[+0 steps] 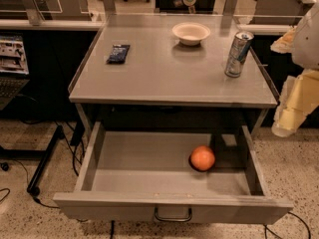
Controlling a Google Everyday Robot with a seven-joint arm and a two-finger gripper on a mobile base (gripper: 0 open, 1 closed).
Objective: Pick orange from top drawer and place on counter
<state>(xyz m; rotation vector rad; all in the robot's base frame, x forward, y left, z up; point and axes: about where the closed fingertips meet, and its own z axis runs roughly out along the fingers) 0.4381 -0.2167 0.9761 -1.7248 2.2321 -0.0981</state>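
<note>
The orange point(202, 158) lies in the open top drawer point(169, 205), on its floor right of the middle, near the right wall. The drawer is pulled out fully below the counter point(169, 71). My arm hangs at the right edge of the view, beside the counter's right front corner. My gripper point(284, 126) is its pale yellow lower end. It hangs to the right of the drawer's right wall and higher than the orange, touching nothing.
On the counter stand a white bowl point(191, 33) at the back, a tall drinks can point(238, 54) at the right edge and a dark snack packet point(118, 53) at the left. Cables and a black stand leg point(45, 158) lie on the floor at the left.
</note>
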